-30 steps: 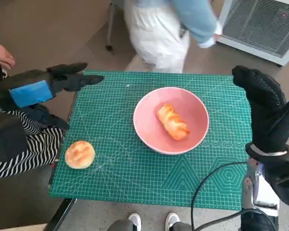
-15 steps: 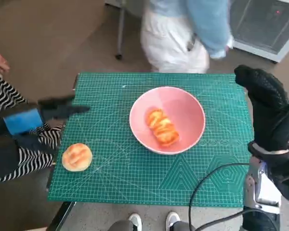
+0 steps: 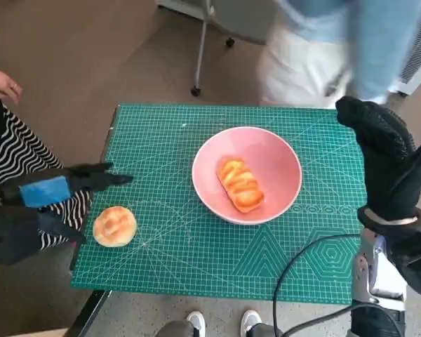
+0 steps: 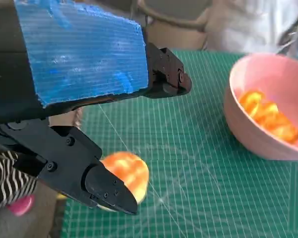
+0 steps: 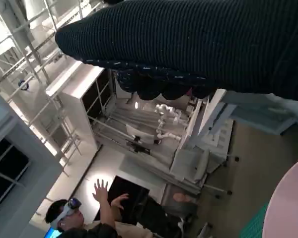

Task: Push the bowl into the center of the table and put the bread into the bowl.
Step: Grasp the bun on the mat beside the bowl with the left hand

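A pink bowl (image 3: pixel 247 175) sits near the middle of the desk (image 3: pixel 161 260), which is covered by a green cutting mat, and a twisted piece of bread (image 3: pixel 239 184) lies inside the bowl. A second piece, a round bun (image 3: pixel 115 225), rests on the mat close to the desk's left edge, well apart from the bowl. The left hand (image 3: pixel 70 184) hovers at that left edge, just beside the round bun without touching it; its fingers are spread apart and it grasps nothing, and the left wrist view shows the bun lying below the gap between its fingers (image 4: pixel 107 187). The right hand (image 3: pixel 389 165) is raised upright at the right side of the desk, beside the bowl and clear of it; it grasps nothing, its fingers loosely extended. A person in pale clothes (image 3: pixel 316 53) stands beyond the far edge of the desk, and another person in a striped garment (image 3: pixel 28 151) is at the left. A black cable (image 3: pixel 302 270) loops over the near right corner of the mat.
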### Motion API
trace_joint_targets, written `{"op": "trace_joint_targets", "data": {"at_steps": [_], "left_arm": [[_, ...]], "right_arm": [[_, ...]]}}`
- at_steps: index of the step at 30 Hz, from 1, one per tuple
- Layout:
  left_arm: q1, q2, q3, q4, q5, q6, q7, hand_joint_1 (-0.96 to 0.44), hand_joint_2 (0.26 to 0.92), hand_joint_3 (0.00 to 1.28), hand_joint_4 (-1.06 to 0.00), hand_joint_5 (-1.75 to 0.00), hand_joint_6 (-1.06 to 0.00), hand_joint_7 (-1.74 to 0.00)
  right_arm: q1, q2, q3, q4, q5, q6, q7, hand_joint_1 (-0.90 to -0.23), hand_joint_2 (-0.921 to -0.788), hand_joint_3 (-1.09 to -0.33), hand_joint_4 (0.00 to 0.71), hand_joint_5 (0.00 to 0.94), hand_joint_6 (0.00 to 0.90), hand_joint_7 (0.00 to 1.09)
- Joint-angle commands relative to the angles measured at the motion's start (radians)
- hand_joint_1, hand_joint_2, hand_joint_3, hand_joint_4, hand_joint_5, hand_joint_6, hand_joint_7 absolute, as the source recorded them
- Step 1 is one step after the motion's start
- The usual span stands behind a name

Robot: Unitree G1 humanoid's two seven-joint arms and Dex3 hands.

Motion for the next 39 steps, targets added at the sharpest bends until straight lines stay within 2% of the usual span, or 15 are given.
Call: {"op": "trace_joint_targets", "data": {"at_steps": [1, 7, 15, 26, 30, 33, 34, 37, 38, 39], "left_arm": [[0.018, 0.004, -0.032, -0.003, 0.022, 0.017, 0.000, -0.19, 0.697, 0.00, -0.09, 0.00, -0.30, -0.01], [0.022, -0.004, -0.074, 0.019, 0.068, 0.017, 0.021, -0.17, 0.693, 0.00, -0.10, -0.01, -0.31, -0.01], [0.040, -0.036, -0.139, 0.032, 0.173, 0.012, 0.099, -0.16, 0.691, 0.00, -0.15, -0.02, -0.34, -0.02], [0.012, -0.092, -0.237, 0.157, 0.272, -0.018, 0.167, -0.05, 0.702, 0.01, -0.29, -0.02, -0.43, -0.03], [-0.002, -0.102, -0.268, 0.195, 0.318, -0.015, 0.183, -0.03, 0.734, 0.03, -0.39, -0.02, -0.52, -0.04], [-0.007, -0.102, -0.283, 0.210, 0.344, -0.012, 0.194, 0.00, 0.750, 0.09, -0.52, -0.02, -0.63, -0.06], [-0.006, -0.101, -0.283, 0.211, 0.347, -0.013, 0.197, 0.00, 0.742, 0.12, -0.55, -0.02, -0.65, -0.05], [-0.003, -0.100, -0.282, 0.212, 0.351, -0.021, 0.206, 0.03, 0.678, 0.34, -0.74, -0.03, -0.77, -0.07], [-0.003, -0.099, -0.281, 0.219, 0.354, -0.034, 0.215, 0.04, 0.673, 0.36, -0.77, -0.04, -0.79, -0.07], [-0.002, -0.099, -0.280, 0.223, 0.356, -0.043, 0.222, -0.11, 0.761, 0.26, -0.85, -0.07, -0.74, -0.49]], "right_arm": [[0.018, -0.013, -0.003, -0.003, 0.012, 0.018, 0.010, -0.724, -0.921, -0.794, 0.135, 0.000, 0.014, 0.55], [0.024, -0.020, -0.006, -0.015, 0.020, 0.024, 0.012, -0.727, -0.921, -0.794, 0.134, 0.000, 0.013, 0.55], [0.028, -0.022, -0.007, -0.018, 0.013, 0.026, 0.004, -0.728, -0.921, -0.794, 0.133, 0.000, 0.013, 0.55], [0.035, -0.023, -0.006, -0.043, 0.012, 0.045, 0.000, -0.723, -0.921, -0.791, 0.135, 0.001, 0.015, 0.55], [0.037, -0.026, -0.007, -0.052, 0.013, 0.055, 0.001, -0.721, -0.921, -0.792, 0.134, 0.000, 0.015, 0.55], [0.038, -0.028, -0.008, -0.055, 0.016, 0.059, 0.005, -0.721, -0.921, -0.793, 0.134, 0.000, 0.014, 0.55], [0.038, -0.029, -0.008, -0.055, 0.016, 0.060, 0.006, -0.721, -0.921, -0.793, 0.134, 0.000, 0.014, 0.55], [0.038, -0.032, -0.009, -0.056, 0.018, 0.065, 0.008, -0.724, -0.921, -0.793, 0.133, 0.000, 0.014, 0.55], [0.037, -0.033, -0.009, -0.056, 0.018, 0.066, 0.008, -0.725, -0.921, -0.793, 0.133, 0.000, 0.014, 0.55], [0.036, -0.033, -0.009, -0.056, 0.018, 0.068, 0.008, -0.725, -0.921, -0.793, 0.133, 0.000, 0.014, 0.55]]}}
